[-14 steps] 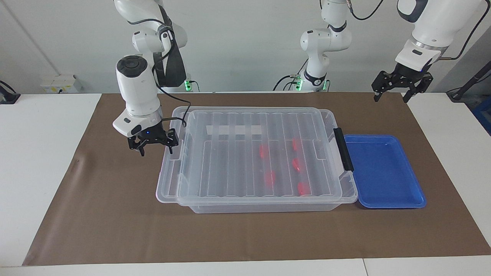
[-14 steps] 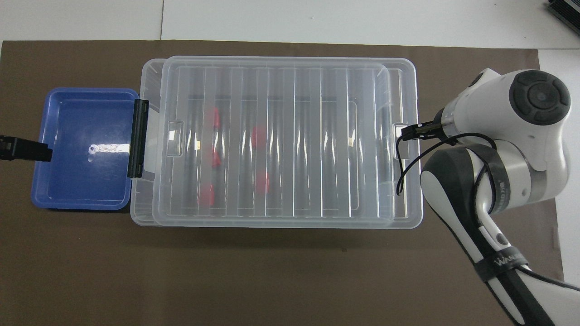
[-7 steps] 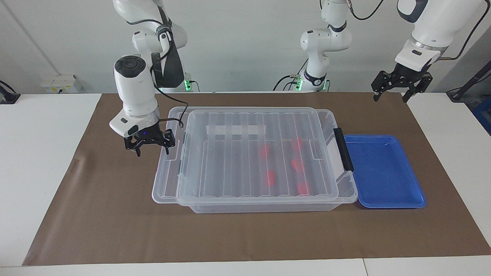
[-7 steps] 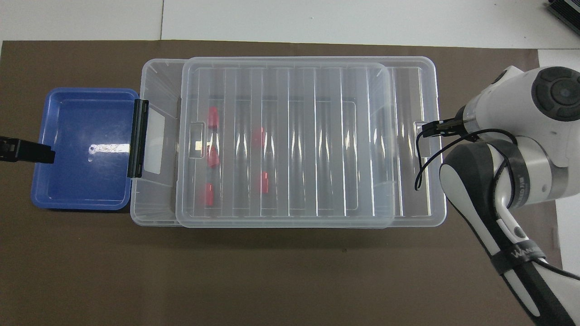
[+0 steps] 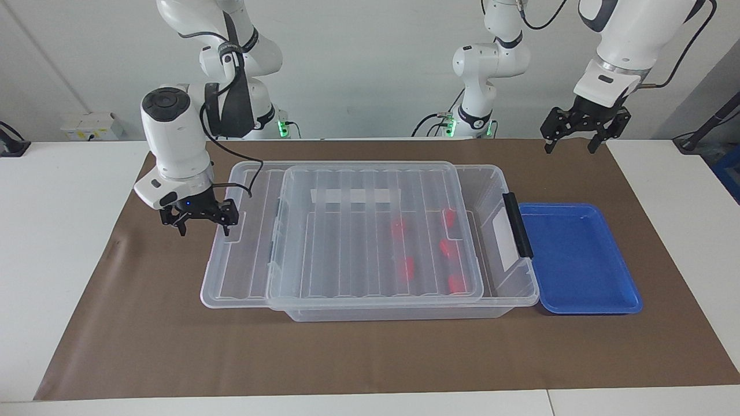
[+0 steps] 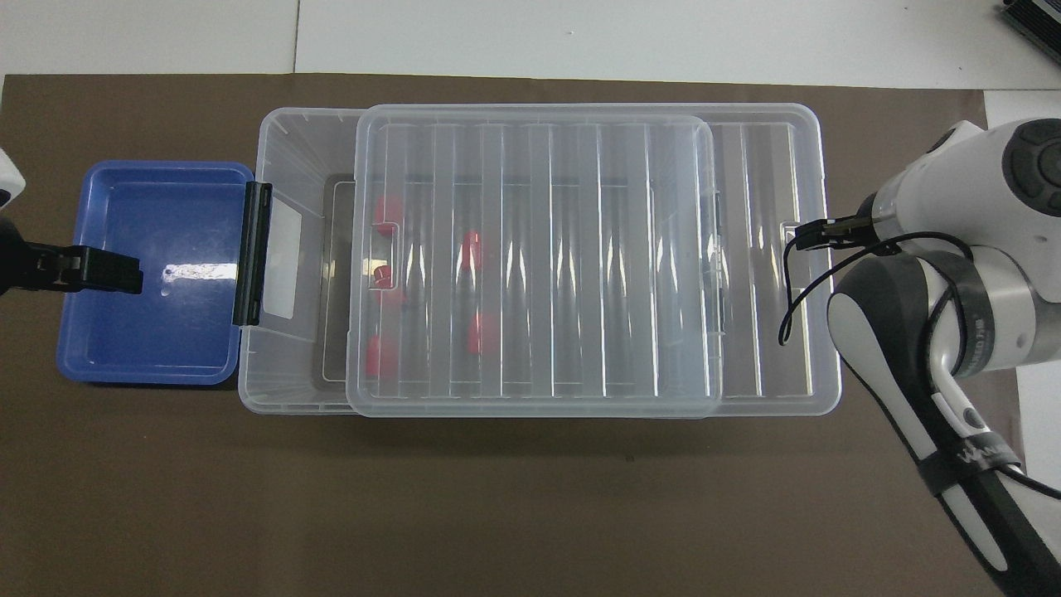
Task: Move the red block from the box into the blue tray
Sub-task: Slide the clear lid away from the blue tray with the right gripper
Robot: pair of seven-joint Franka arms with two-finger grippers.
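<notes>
The clear box (image 5: 404, 312) (image 6: 290, 166) sits mid-mat with several red blocks (image 5: 445, 247) (image 6: 472, 249) inside, seen through its ribbed lid (image 5: 243, 260) (image 6: 771, 332). The lid lies shifted toward the right arm's end, uncovering the end by the black clip handle (image 5: 517, 225) (image 6: 253, 253). Beside that handle rests the blue tray (image 5: 578, 257) (image 6: 166, 215) with nothing in it. My right gripper (image 5: 199, 222) (image 6: 821, 234) is low at the lid's end tab, open, one fingertip against the tab. My left gripper (image 5: 569, 144) (image 6: 108, 272) hangs open high over the mat, holding nothing.
A brown mat (image 5: 144, 335) (image 6: 497, 514) covers the table, with white tabletop (image 5: 58, 231) at both ends. The right arm's white wrist (image 6: 986, 240) and cable overhang the mat at its own end of the box.
The lid has slid along the box toward the right arm's end, the right gripper moving with it. The left gripper has drifted a little toward the table's middle.
</notes>
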